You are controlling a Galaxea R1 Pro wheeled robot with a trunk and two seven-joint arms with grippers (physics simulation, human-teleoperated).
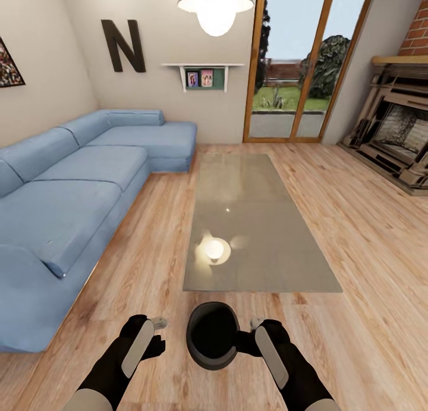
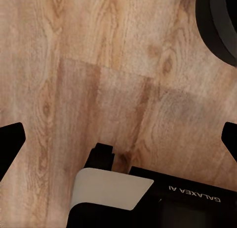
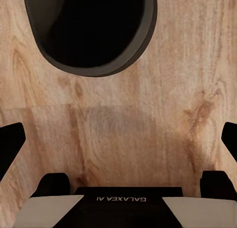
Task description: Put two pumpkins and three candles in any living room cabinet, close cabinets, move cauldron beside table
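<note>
The black cauldron (image 1: 212, 335) stands on the wood floor a short way off the near end of the grey glossy table (image 1: 261, 220), mouth up. My left gripper (image 1: 156, 332) hangs open to its left, a small gap away. At the pot's right side my right gripper (image 1: 253, 332) is also open. In the left wrist view the cauldron (image 2: 220, 25) sits at a corner, and bare floor lies between the spread fingers of my left gripper (image 2: 118, 141). The right wrist view has the cauldron (image 3: 89, 30) ahead of my right gripper (image 3: 118, 144), outside its fingers.
A long blue corner sofa (image 1: 71, 191) runs along the left. A brick fireplace (image 1: 398, 137) stands at the right, with glass doors (image 1: 294, 66) at the far wall. A pendant lamp (image 1: 215, 3) hangs over the table. Wood floor lies open on both sides of the table.
</note>
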